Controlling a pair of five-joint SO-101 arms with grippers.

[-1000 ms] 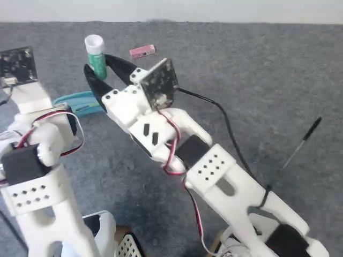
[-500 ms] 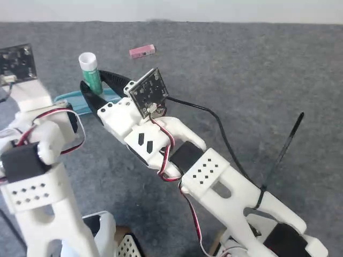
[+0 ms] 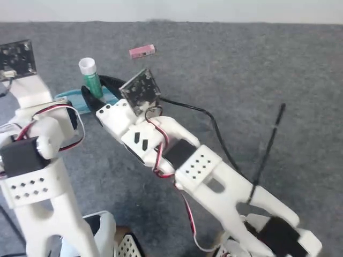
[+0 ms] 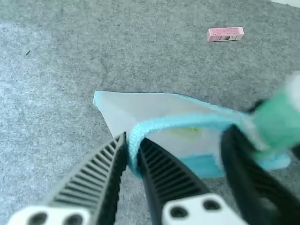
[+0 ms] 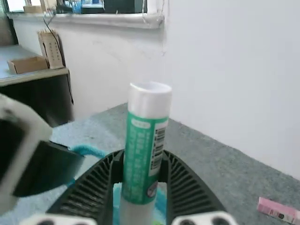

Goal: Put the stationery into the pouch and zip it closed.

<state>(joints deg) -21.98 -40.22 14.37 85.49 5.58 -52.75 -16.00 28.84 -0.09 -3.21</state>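
— How does our glue stick (image 3: pixel 93 81) look?
— Green, white-capped, upright at upper left, clenched in our right tool (image 5: pixel 142 164) beside the teal pouch (image 4: pixel 154 112); our left tool (image 4: pixel 132 143) pinches the pouch's rim.

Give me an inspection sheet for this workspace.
Surface: grey carpet.
Job's things: glue stick upright, at the pouch; the pouch hangs from the left gripper with its mouth open; eraser lies apart, farther back.
Clutter: nothing seen.
Grippers: left gripper shut on the pouch's rim; right gripper shut on the glue stick.
Cables: black cable loops from the right wrist camera; red wires along the arm.
Surroundings: white wall; box on a desk.
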